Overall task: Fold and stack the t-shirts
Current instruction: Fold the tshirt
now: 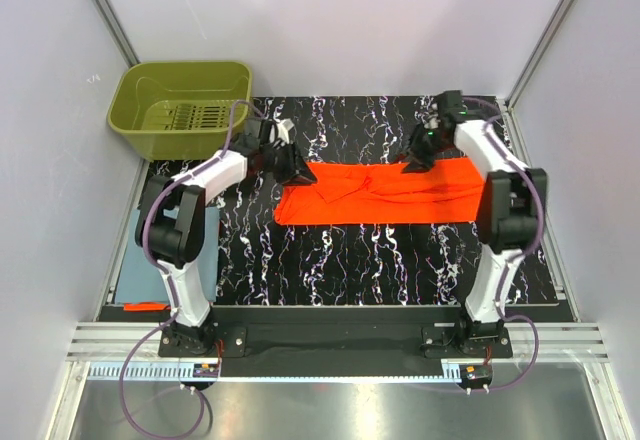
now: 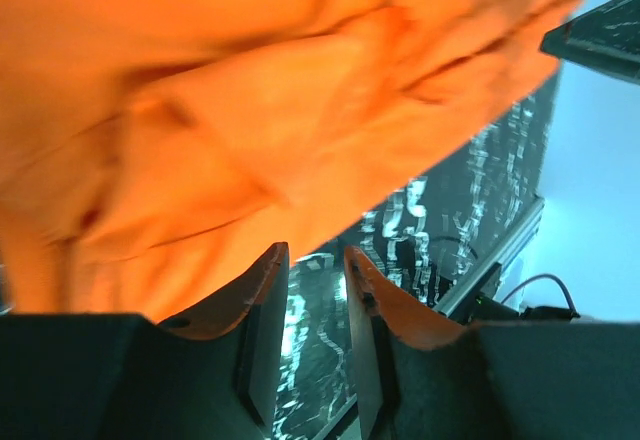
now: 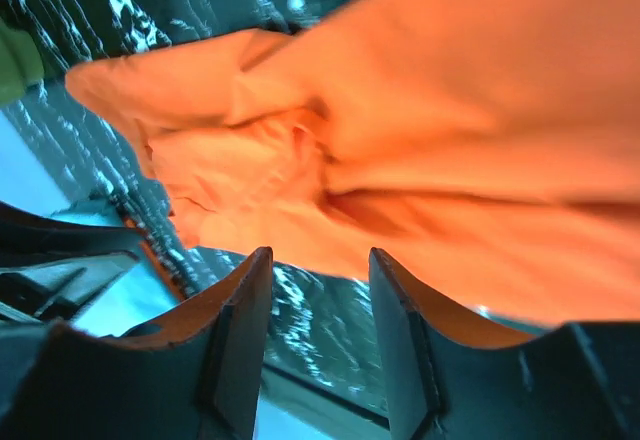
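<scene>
The orange t-shirt [image 1: 385, 192] lies as a long, wrinkled band across the black marbled mat [image 1: 330, 260]. My left gripper [image 1: 298, 172] is at the shirt's far left corner, open and empty. In the left wrist view its jaws [image 2: 316, 260] stand apart just off the shirt's edge [image 2: 250, 110], with bare mat between them. My right gripper [image 1: 416, 163] is at the shirt's far edge, right of centre, open and empty. Its jaws [image 3: 320, 260] also frame bare mat beside the bunched cloth [image 3: 400, 140]. The blue-grey folded shirt [image 1: 128, 260] lies flat at the table's left side, partly behind the left arm.
An olive-green plastic basket [image 1: 180, 108] stands at the back left, just beyond the left gripper. White walls close in the sides and back. A metal rail [image 1: 330, 345] runs along the near edge by the arm bases.
</scene>
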`<state>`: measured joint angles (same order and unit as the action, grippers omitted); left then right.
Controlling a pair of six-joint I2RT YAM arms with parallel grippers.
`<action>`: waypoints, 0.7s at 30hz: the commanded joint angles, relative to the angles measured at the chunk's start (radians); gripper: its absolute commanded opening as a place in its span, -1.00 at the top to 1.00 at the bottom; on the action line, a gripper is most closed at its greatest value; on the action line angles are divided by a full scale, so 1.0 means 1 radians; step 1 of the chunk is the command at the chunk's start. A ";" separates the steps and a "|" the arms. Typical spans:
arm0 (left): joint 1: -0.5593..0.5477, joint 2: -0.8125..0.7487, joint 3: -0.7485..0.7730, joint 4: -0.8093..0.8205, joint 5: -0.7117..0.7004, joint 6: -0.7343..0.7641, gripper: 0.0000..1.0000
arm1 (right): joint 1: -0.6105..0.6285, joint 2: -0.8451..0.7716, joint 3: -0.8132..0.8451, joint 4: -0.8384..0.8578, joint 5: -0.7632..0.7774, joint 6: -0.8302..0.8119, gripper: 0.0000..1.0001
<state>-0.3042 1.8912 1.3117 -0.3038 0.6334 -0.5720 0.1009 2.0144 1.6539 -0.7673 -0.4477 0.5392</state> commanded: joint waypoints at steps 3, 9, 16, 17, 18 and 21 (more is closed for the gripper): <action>-0.052 0.064 0.035 0.136 0.040 -0.051 0.34 | -0.043 -0.184 -0.127 -0.099 0.188 -0.171 0.02; -0.053 0.163 0.043 0.221 0.020 -0.147 0.37 | 0.042 -0.201 -0.266 -0.081 0.266 -0.101 -0.25; -0.053 0.181 0.014 0.178 -0.011 -0.143 0.37 | 0.138 -0.174 -0.292 -0.046 0.420 -0.028 -0.16; -0.052 0.177 0.008 0.177 -0.009 -0.141 0.38 | 0.140 -0.160 -0.284 -0.047 0.425 -0.031 -0.15; -0.053 0.175 -0.002 0.175 -0.009 -0.138 0.38 | 0.140 -0.152 -0.269 -0.046 0.426 -0.036 -0.15; -0.052 0.169 -0.014 0.169 -0.017 -0.127 0.38 | 0.140 -0.120 -0.243 -0.046 0.426 -0.042 -0.11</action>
<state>-0.3588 2.0884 1.3128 -0.1566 0.6312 -0.7078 0.2459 1.8645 1.3632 -0.8352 -0.0814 0.4870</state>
